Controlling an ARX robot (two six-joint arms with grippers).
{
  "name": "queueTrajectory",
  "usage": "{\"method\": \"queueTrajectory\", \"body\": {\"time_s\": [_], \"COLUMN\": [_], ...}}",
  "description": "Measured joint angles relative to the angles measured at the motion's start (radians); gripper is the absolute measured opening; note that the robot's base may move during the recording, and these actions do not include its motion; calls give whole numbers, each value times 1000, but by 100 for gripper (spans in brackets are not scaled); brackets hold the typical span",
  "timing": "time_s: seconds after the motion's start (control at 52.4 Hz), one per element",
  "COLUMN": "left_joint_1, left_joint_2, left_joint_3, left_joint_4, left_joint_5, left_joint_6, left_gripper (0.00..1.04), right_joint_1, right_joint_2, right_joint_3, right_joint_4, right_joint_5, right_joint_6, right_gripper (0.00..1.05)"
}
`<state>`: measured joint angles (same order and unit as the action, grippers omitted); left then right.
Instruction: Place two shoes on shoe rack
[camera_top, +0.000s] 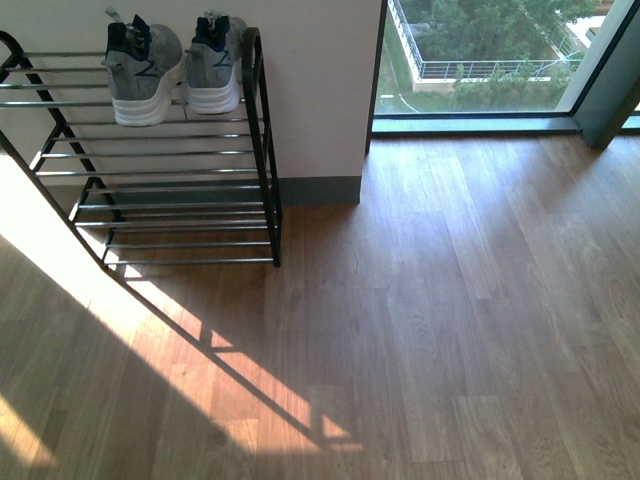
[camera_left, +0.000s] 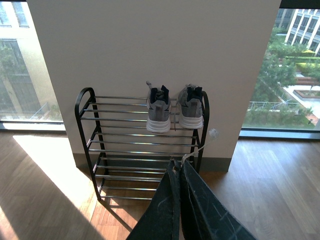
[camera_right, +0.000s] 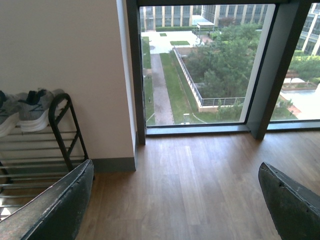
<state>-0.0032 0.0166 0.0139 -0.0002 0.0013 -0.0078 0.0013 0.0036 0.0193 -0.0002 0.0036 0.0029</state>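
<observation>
Two grey knit shoes with navy lining and white soles stand side by side, heels outward, on the top tier of the black shoe rack (camera_top: 262, 150): one shoe (camera_top: 143, 72) near the middle, the other shoe (camera_top: 214, 66) by the rack's right end. The left wrist view shows the same shoes (camera_left: 159, 111) (camera_left: 191, 107) on the shoe rack (camera_left: 85, 107). My left gripper (camera_left: 177, 167) is shut with a thin whitish strand at its tips, back from the rack. My right gripper (camera_right: 176, 185) is open and empty over bare floor, with the shoes (camera_right: 34, 111) and shoe rack (camera_right: 62, 127) off to one side. Neither arm shows in the front view.
The rack stands against a pale wall (camera_top: 310, 80) with a grey skirting board. A floor-to-ceiling window (camera_top: 480, 55) with a dark frame lies to the right. The wooden floor (camera_top: 450, 320) stretches in front, crossed by sunlight and the rack's shadow. The rack's lower tiers hold nothing.
</observation>
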Motion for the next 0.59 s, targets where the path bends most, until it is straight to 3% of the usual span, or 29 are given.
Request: {"method": "queueTrajectory", "body": {"time_s": [0.592], "left_joint_1": [0], "left_joint_2": [0], "left_joint_3": [0], "left_joint_4": [0], "left_joint_5": [-1], "left_joint_6": [0], "left_gripper": [1], "right_joint_1": [0], "right_joint_2": [0], "right_joint_3": [0], "right_joint_4": [0], "right_joint_5": [-3], "right_joint_6": [0], "right_gripper": [96]}}
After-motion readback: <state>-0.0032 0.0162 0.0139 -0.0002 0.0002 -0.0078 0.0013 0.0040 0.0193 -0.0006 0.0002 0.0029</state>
